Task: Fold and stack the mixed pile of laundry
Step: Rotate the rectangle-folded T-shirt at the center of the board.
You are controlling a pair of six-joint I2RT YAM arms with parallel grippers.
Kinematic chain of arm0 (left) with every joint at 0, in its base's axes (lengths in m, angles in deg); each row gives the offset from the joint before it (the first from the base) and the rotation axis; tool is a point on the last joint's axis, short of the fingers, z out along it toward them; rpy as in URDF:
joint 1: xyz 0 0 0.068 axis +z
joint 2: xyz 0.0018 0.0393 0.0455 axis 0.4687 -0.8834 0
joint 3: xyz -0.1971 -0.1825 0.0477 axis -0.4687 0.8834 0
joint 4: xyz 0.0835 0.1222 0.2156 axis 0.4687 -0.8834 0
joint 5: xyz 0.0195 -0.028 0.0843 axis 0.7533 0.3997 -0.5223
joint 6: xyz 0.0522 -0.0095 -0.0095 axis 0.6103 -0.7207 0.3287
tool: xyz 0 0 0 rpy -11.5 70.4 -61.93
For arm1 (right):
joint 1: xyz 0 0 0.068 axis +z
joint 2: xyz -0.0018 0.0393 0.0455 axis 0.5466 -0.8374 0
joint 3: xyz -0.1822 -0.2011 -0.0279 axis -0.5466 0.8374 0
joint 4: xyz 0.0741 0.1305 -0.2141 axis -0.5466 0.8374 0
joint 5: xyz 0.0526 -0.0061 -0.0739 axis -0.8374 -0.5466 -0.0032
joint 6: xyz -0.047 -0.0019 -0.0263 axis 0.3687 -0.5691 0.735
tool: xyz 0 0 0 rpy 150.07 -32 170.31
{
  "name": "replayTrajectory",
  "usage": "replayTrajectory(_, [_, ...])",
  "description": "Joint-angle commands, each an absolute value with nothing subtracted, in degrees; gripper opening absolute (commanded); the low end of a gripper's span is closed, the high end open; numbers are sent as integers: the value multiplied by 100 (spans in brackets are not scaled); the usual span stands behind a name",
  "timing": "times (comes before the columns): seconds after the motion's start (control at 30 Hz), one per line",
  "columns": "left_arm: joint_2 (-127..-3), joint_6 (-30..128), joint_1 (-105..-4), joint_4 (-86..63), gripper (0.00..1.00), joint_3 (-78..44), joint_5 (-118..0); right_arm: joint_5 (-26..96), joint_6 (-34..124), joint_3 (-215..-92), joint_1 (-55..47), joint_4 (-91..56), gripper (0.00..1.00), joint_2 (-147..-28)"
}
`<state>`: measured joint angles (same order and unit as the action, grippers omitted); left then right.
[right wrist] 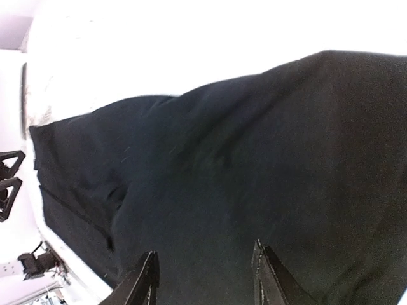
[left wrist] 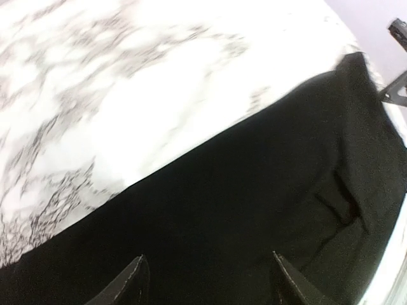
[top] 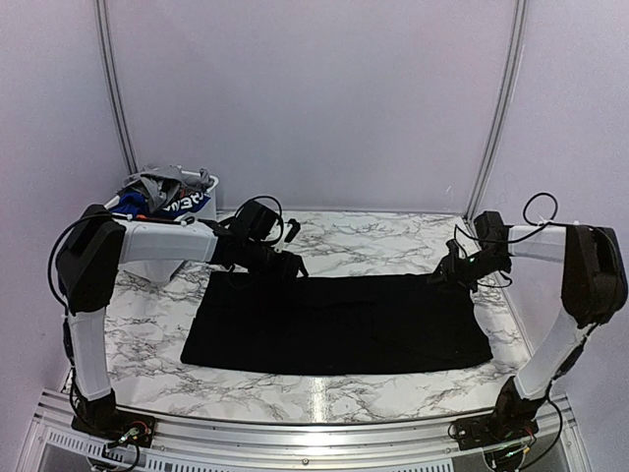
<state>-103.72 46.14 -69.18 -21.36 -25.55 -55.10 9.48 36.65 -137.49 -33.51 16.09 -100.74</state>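
squarely flat black garment (top: 334,324), edges on marble table (top: 324,236)

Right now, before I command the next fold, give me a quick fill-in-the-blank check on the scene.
1. The garment spread flat on the marble table is ____ in colour.
2. The left gripper and right gripper both have jaws ____, holding nothing.
3. The other clothes sit in the white basket by the table's far ____ corner.
Missing words: black; open; left.
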Motion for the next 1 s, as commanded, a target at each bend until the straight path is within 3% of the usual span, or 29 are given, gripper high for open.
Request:
replayTrajectory(0.0, [-10657, 4261, -6821, -2663, 66, -2673, -5883, 1184, 3584, -14153, -3131, 1189, 46, -10593])
replayTrajectory(0.43, [-10198, 3274, -6197, -3497, 63, -1259, -7035, 2401, 3105, -13444, -3496, 1131, 46, -10928])
replayTrajectory(0.6, [-9773, 3137, -6201, -3379, 65, -706, -6878, 2360, 3089, -13553, -3502, 942, 46, -11204])
replayTrajectory(0.73, [-9362, 3362, -6196, -3246, 77, -784, -6866, 2532, 3250, -14389, -3502, 933, 45, -11877])
replayTrajectory(0.87, [-8973, 3402, -6179, -3227, 98, -937, -7047, 2600, 3443, -15789, -3460, 1181, 42, -12854])
replayTrajectory(0.97, [-8659, 3301, -6179, -3097, 99, -940, -7010, 2400, 3693, -17154, -3333, 1435, 41, -13676])
